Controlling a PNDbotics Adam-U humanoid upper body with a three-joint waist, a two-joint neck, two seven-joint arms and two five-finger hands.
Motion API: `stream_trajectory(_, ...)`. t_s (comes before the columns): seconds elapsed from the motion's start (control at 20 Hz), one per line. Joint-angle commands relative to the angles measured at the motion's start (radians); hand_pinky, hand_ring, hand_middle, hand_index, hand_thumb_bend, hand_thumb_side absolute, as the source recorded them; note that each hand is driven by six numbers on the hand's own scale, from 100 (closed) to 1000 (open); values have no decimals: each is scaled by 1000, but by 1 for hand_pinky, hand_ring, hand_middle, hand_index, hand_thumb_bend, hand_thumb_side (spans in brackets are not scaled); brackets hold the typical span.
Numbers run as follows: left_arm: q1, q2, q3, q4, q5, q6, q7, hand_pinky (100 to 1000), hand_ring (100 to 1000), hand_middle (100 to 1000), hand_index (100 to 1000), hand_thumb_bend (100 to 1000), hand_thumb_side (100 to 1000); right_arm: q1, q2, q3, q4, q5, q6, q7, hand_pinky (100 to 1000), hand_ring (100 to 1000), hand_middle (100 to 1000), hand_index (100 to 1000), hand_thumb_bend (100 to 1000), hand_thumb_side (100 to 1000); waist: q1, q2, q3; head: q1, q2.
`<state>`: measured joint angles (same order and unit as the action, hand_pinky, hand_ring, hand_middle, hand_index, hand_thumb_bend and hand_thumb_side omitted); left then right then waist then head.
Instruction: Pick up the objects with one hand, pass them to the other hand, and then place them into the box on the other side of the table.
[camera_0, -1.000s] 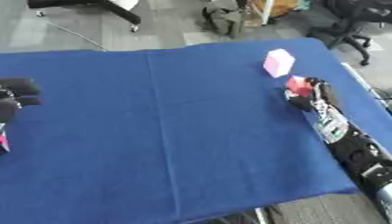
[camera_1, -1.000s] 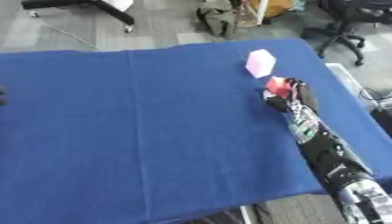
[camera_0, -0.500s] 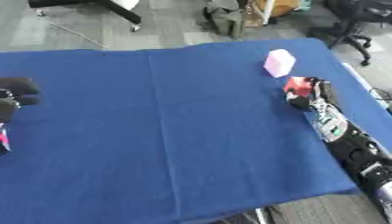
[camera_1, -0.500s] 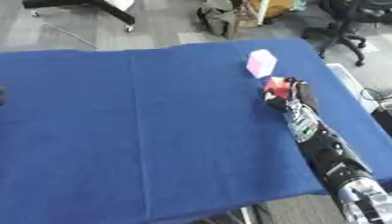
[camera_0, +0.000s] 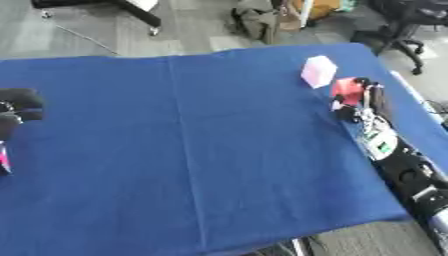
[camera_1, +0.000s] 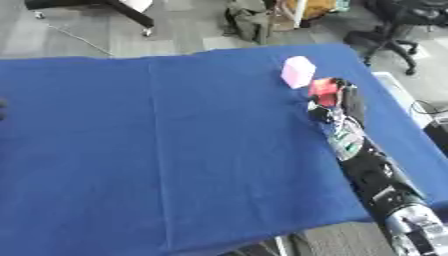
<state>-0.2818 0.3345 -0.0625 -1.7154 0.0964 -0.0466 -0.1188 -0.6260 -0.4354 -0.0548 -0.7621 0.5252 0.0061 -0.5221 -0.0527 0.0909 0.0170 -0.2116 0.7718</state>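
Objects for this task numbered two as far as could be seen, both at the far right of the blue worktop (camera_0: 201, 150), and neither had reached a box; no box showed in either view. Nearest the camera, the right arm ran up along the worktop's right edge, and at its end the right hand (camera_0: 354, 100) was curled about a small red object (camera_0: 348, 88), which sat at the fingertips, low over the cloth; whether it was lifted clear or resting there could not be told. Just beyond the hand, toward the far edge, a pink block (camera_0: 318, 71) stood on the cloth, apart from the fingers and untouched. Across the worktop, well away from the right hand, the left hand (camera_0: 17, 107) showed only as a dark shape at the left border, with something pink just below it; its fingers could not be made out. By this reading the first pickup was only in hand: the pass to the left hand, the drop into the box, and the whole cycle for the pink block were left.
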Motion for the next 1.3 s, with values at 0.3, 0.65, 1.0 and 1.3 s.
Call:
stream_trajectory(0.3,-30,40,17,18,-8,5,19,743,736,618,731,754,703,67,-19,82,-381,-69,-62,106,669,594,247,357,100,127,3,-20,-11,50,-2)
stream_trajectory(0.65,-60,61,6,62,6,18,7,741,735,618,733,756,726,147,21,175,-767,-135,-83,233,674,598,258,367,100,138,6,-18,-9,93,-2)
stream_trajectory(1.0,-94,103,-25,103,6,50,-23,737,734,618,740,755,755,167,76,299,-1064,-146,-140,397,674,602,268,380,100,110,7,-16,-4,124,-2)
stream_trajectory(1.3,-134,138,-76,136,-1,99,-60,732,731,618,752,787,788,128,111,391,-1194,-137,-206,533,673,605,275,390,100,100,9,-12,2,138,-2)
